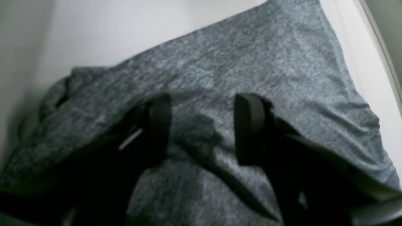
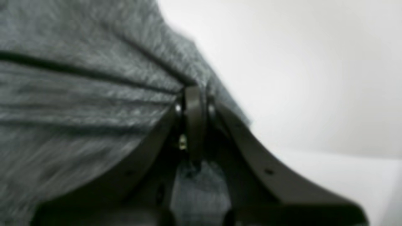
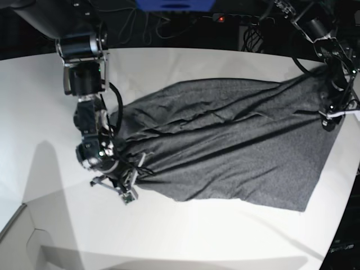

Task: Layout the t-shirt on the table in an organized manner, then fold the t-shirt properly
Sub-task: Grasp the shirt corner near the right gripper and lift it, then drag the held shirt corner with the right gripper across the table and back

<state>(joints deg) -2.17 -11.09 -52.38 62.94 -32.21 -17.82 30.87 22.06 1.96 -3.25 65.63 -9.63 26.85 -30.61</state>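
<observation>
- We see the right gripper (image 2: 195, 94) with its jaws pressed together on a bunched edge of the t-shirt (image 3: 225, 143); in the right wrist view, creases in the grey knit run straight to the pinch point.
- In the base view we find that same right gripper (image 3: 128, 185) low over the table (image 3: 180, 236), at the gathered end of the shirt on that view's left side.
- We see the left gripper (image 1: 202, 125) with its fingers (image 1: 249, 125) standing apart, the cloth visible in the gap between them; nothing is clamped there as far as we can tell.
- In the base view the left gripper (image 3: 333, 115) sits at the shirt's far right edge, near the curved rim of the table.
- The t-shirt lies on the white tabletop, stretched between the two arms: narrow and bunched at the right gripper's end, widening toward the left gripper's end, with long folds running across its length.
- Its lower corner on the base view's right reaches close to the table edge.
- We cannot make out sleeves or collar clearly in any view.
</observation>
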